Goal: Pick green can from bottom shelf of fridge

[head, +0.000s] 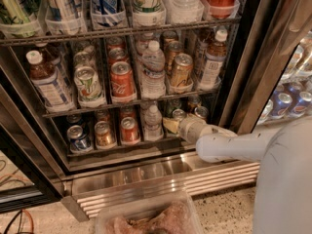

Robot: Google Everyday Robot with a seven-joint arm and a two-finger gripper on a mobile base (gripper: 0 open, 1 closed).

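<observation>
hand (170,126) at green can (178,114) on bottom shelf (112,149), open/closed: can't tell. Can prob light, stiff, slick; grab mid-body.

The desk (112,149), the dark wire bottom rack of the black-framed glass-door fridge (228,91), carries small drinks in clear plastic lanes. The pale end effector (169,125) reaches in low over its right part. Just behind the end effector stands a small dark-green can with a silver top (179,114); whether they touch cannot be told. Just left of the end effector stands a clear plastic water bottle (153,122), then farther left a red can (129,130), a gold-brown can (104,134) and a blue can (78,138). Right of the end effector stands a silver-topped can (201,112).
</observation>
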